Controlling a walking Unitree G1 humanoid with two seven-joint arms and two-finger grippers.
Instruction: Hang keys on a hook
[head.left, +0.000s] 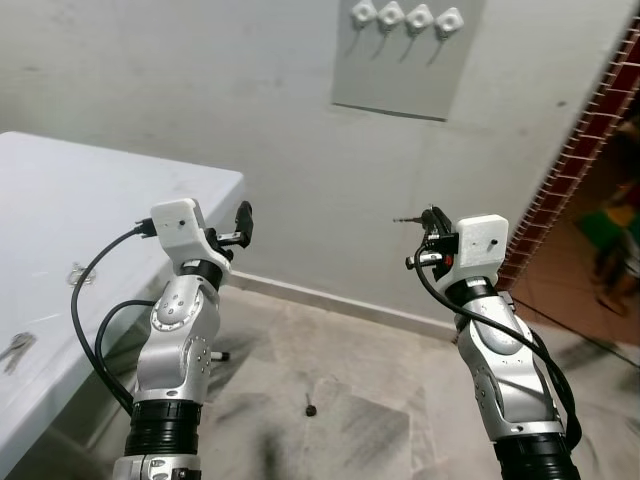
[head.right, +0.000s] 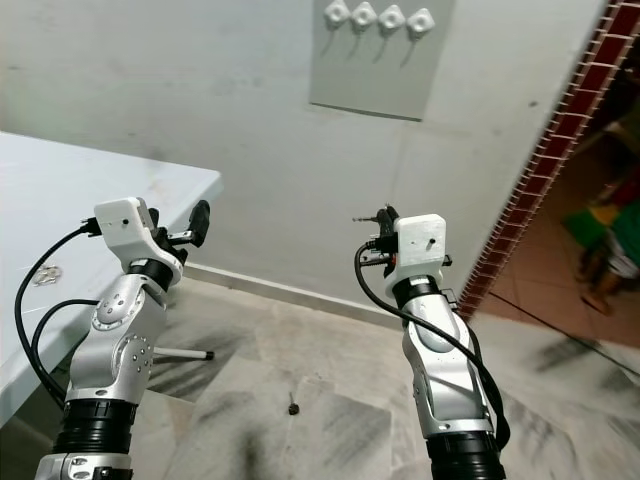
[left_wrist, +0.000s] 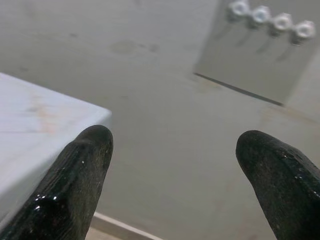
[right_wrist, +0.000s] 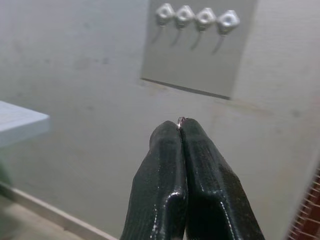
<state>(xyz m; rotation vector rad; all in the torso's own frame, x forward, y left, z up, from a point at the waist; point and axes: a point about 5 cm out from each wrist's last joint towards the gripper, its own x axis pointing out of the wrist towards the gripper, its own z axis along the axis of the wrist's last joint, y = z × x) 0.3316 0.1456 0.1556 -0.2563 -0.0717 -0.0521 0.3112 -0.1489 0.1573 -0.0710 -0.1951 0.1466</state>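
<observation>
On my far left, the white rectangular table (head.left: 60, 200), its corner edge just beside the left gripper (head.left: 243, 222), whose black fingers (left_wrist: 75, 185) stand spread wide with nothing between them, raised over bare stone-patterned floor (head.left: 340, 400). Centre: open air between both arms, grey wall behind. High on that wall, the grey panel carrying four white hooks (right_wrist: 196, 17), well above both grippers. Right gripper (right_wrist: 181, 125), fingers pressed together, pinching a small metal key ring (right_wrist: 181, 120) at the tips. Far right, a red-brick doorway edge (head.left: 570, 165).
</observation>
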